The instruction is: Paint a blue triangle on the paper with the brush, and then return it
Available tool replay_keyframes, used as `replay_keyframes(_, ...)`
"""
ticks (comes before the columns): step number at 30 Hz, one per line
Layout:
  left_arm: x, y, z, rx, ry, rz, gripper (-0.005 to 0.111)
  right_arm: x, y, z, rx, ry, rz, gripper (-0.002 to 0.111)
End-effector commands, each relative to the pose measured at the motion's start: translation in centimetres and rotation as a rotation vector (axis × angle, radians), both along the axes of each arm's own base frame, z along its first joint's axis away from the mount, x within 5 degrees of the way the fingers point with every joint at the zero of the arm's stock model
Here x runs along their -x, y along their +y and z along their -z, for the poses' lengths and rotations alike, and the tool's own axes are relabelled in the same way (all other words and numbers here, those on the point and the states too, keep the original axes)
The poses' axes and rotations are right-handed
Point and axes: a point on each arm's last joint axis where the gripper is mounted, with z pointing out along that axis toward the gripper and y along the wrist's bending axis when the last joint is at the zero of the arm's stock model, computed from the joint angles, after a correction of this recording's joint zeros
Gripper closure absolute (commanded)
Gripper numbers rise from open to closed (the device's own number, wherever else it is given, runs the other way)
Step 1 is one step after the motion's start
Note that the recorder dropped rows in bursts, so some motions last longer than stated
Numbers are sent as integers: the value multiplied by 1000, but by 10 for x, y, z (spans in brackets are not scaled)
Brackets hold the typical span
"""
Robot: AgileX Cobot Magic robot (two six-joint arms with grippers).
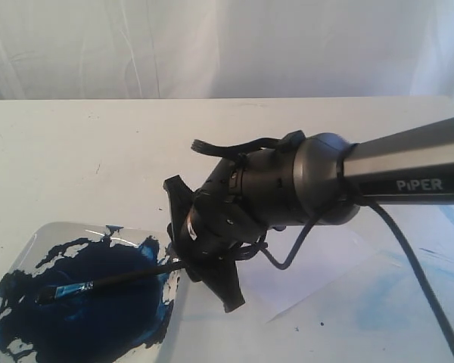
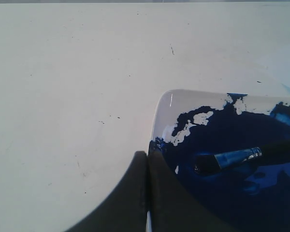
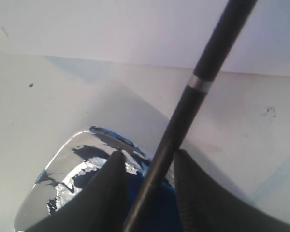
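Two tools show. Our right tool (image 3: 149,157) stands with its jaws spread, the matte black fingers (image 3: 111,193) flanking the brush (image 1: 110,280) with a sliver of gap on each side, so we see it gripping nothing. The left tool (image 2: 147,155) has its two smooth dark fingers pressed together along a thin seam, closed on nothing. Its tips hang in the air, higher than the tray (image 2: 165,108), and they do not touch it. The brush is a long, thin, round black stick with a narrow silver band partway up the handle and a shiny metal ferrule (image 2: 238,156). It slants up from the tray between the right tool's fingers, bristles down in the paint (image 1: 98,321). That paint is a glossy, dark blue pool with ragged edges, leaving bare white patches on the shallow, glazed tray. The paper (image 1: 333,268), a flat bright white sheet, lies on the matte off-white worktop (image 1: 98,151) just beside the tray, under the right arm's grey metal tube (image 1: 416,155). Pale blue smears (image 1: 378,310) streak the worktop nearby.
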Motion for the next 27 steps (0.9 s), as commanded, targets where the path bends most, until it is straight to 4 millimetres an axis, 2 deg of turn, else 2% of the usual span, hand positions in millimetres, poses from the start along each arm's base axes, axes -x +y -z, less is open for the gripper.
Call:
replay_keyframes(1,0,-1,1,5,4,9,107,0,1,6,0,10,-5,76)
replay_keyframes(11,0,-1,1,5,4,9,107,-2,3,20,18,25,-3,76)
replay_keyframes(27,0,-1,1,5,4,9,107,-11,-4,20,19,32,37,76)
